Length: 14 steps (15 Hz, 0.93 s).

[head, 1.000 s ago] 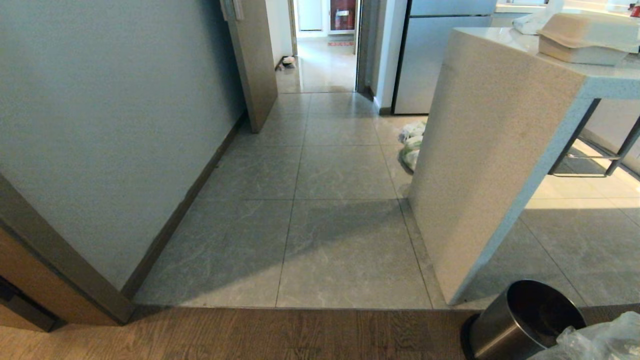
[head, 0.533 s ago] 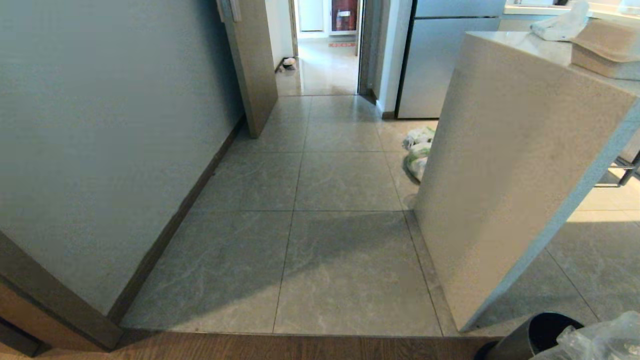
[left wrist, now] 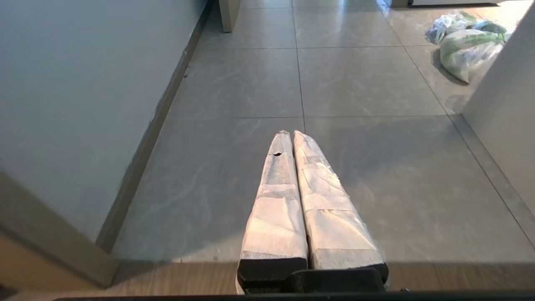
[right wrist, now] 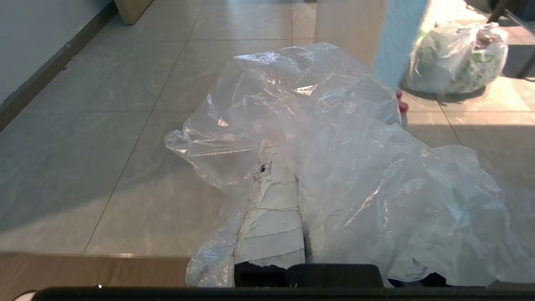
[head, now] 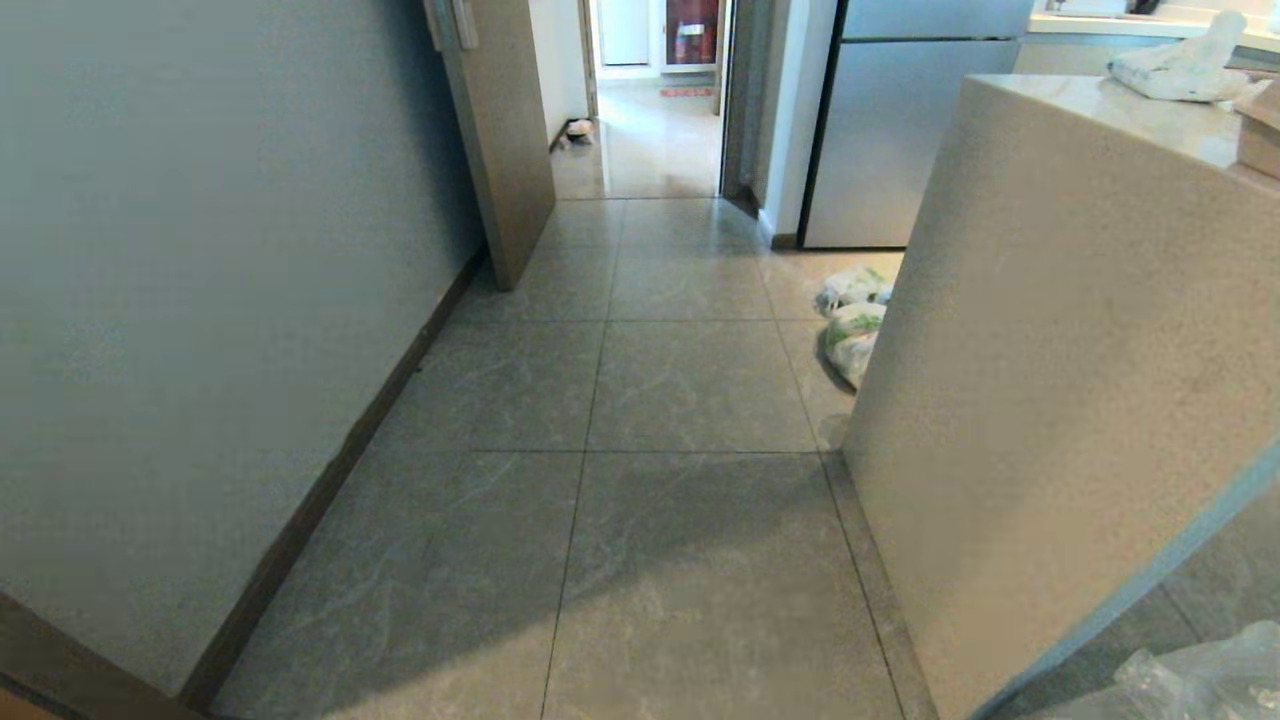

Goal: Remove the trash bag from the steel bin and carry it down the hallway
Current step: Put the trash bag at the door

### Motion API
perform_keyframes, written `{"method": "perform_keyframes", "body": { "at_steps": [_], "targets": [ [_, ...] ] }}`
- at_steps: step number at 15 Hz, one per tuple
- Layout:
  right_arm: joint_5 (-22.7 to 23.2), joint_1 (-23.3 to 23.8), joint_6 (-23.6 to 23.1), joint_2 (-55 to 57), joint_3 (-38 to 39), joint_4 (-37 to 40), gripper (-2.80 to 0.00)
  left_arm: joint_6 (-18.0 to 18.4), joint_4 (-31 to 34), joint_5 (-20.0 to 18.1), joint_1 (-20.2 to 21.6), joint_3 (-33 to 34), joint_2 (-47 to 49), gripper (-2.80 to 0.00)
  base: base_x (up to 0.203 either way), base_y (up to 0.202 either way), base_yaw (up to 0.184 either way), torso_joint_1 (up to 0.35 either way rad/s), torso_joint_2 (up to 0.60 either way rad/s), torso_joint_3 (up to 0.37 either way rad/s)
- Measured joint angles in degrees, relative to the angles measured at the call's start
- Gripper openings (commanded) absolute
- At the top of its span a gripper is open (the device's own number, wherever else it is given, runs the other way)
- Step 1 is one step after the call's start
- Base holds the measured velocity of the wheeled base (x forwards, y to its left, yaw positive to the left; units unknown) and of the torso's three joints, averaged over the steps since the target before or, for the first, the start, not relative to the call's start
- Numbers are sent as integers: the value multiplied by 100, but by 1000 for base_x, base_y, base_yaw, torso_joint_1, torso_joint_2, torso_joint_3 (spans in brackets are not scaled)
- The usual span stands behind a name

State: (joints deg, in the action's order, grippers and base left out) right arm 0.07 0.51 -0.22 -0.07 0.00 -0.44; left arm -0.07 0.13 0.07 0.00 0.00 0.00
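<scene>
Now the steel bin has left view; the trash bag point(head: 1190, 675) remains.

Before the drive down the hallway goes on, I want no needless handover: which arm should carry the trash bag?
The right. Its gripper is already shut on the trash bag, which drapes over its fingers. The left gripper is shut and empty above bare floor tiles.

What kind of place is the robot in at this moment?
Probably a home, at a tiled hallway beside a kitchen: a steel refrigerator stands ahead, a stone counter is on the right, and white-green bags lie on the floor.
</scene>
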Motion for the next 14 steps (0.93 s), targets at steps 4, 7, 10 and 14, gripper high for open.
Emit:
{"method": "perform_keyframes", "body": {
  "at_steps": [4, 7, 10, 14],
  "targets": [
    [0, 0, 1, 0, 0, 0, -280, 0, 5, 0, 0, 0, 0, -280, 188, 0, 1, -1, 3, 2],
    [1, 0, 1, 0, 0, -1, -280, 0, 7, -2, 0, 0, 0, -280, 192, 0, 1, 6, 4, 1],
    [-1, 0, 0, 0, 0, -5, -280, 2, 2, 0, 0, 0, 0, -280, 191, 0, 1, 2, 6, 0],
    [-3, 1, 0, 0, 0, -5, -280, 2, 5, 0, 0, 0, 0, -280, 188, 0, 2, 1, 2, 1]
  ]
}}
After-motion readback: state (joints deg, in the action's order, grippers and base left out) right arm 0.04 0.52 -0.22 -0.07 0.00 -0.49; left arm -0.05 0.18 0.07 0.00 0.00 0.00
